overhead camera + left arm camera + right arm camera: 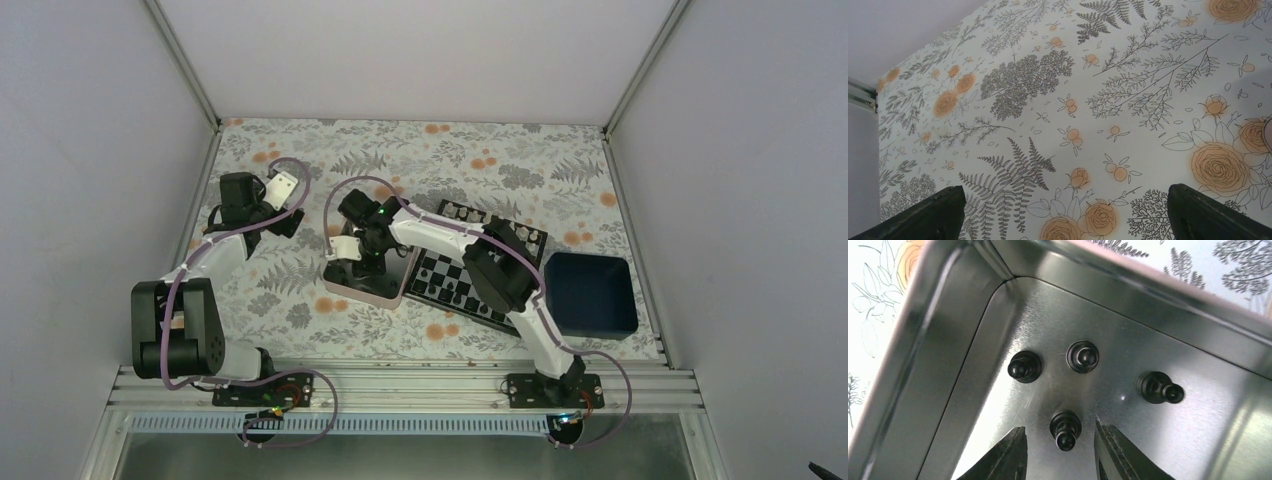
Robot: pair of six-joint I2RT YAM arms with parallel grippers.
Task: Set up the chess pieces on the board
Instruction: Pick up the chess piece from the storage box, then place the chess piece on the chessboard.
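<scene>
My right gripper [1060, 432] is open inside the silver tin [368, 275], its fingertips [1015, 440] either side of a tiny black pawn [1065, 429] without touching it. More black pawns stand near it: one at the left [1024, 366], one in the middle [1083, 356], one at the right [1158, 388]. The checkered board [478, 262] lies right of the tin, with black pieces [455, 288] on its near rows and white ones along its far edge. My left gripper [1063, 210] is open and empty over the floral cloth at the far left [285, 222].
A dark blue tray [590, 293] sits right of the board. The tin's walls [938, 340] rise close around my right gripper. The right arm [460, 240] reaches over the board. The floral cloth [1058, 100] lies under the left gripper.
</scene>
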